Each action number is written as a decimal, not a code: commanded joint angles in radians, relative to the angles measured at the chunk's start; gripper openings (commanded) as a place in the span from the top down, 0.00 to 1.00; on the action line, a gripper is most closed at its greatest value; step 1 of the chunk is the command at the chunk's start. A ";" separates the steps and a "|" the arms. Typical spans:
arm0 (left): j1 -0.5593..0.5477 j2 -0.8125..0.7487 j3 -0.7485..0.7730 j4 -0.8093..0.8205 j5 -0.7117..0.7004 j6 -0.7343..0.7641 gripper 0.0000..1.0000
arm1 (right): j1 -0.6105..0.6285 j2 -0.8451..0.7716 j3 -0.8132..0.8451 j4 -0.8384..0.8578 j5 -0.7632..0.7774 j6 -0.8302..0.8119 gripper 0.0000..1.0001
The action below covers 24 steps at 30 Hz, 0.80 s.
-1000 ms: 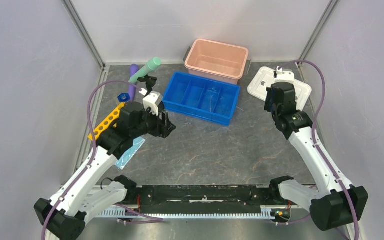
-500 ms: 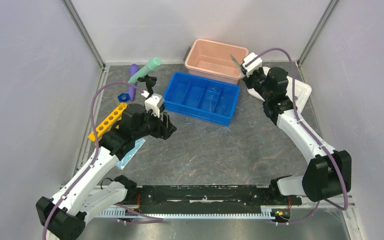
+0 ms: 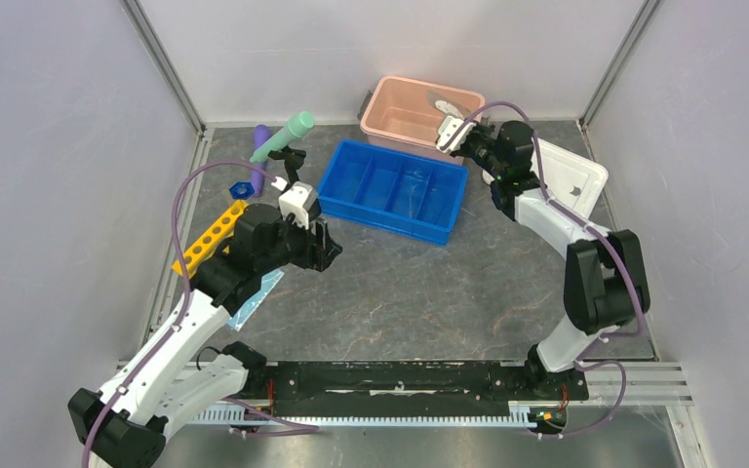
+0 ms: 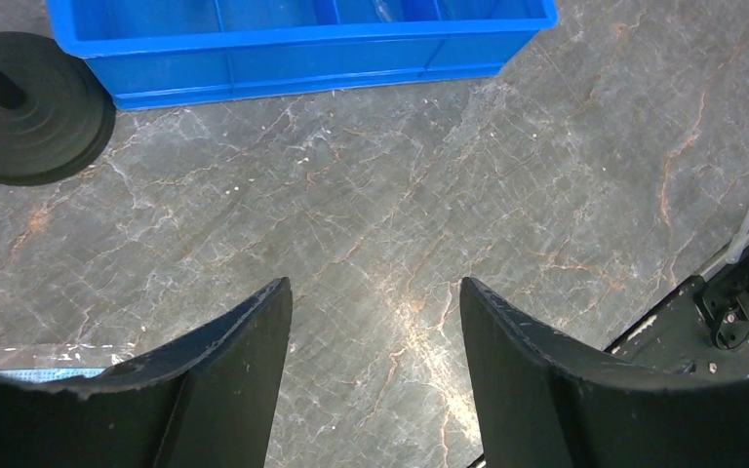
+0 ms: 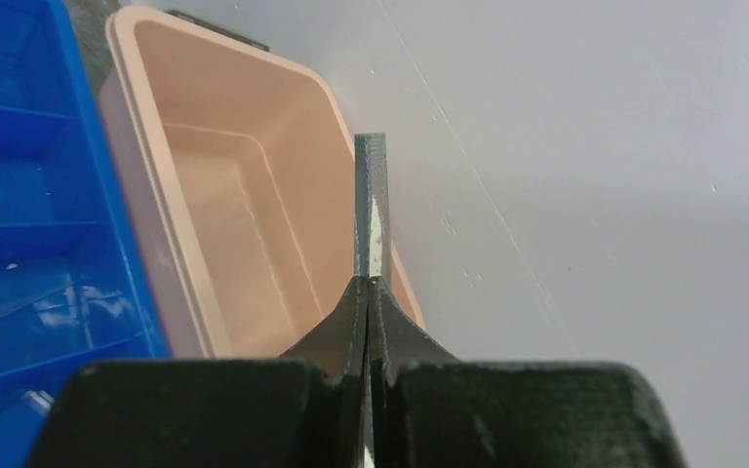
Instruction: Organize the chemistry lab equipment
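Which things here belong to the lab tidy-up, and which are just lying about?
Job: yellow tube rack, black clamp stand, mint-green tube, purple tube, blue funnel, light-blue mask, thin grey strip, pink bin.
Lying about: blue divided tray, white lid.

A grey, stone-look table point(image 3: 429, 283) with lab things lying on it.
A blue tray point(image 3: 382, 220) sits in the middle at the back, and a pink bin point(image 3: 412, 137) stands just behind it by the wall. A white lid point(image 3: 585, 181) lies flat on the right. On the left are a yellow rack with holes point(image 3: 210, 234), a tiny blue funnel point(image 3: 241, 188), a purple tube point(image 3: 258, 152) and a light-blue mask point(image 3: 252, 300). The round foot of a black stand point(image 4: 31, 119) rests near the tray.
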 commanded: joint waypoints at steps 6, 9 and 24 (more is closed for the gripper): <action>-0.003 -0.031 0.000 0.017 -0.089 0.053 0.29 | 0.008 0.185 0.167 0.098 -0.047 -0.119 1.00; -0.003 -0.031 -0.001 0.012 -0.114 0.057 0.29 | 0.019 0.224 0.187 0.074 -0.047 -0.162 1.00; -0.003 -0.003 0.009 -0.028 -0.189 0.054 0.28 | 0.045 0.259 0.224 0.063 0.005 -0.099 0.73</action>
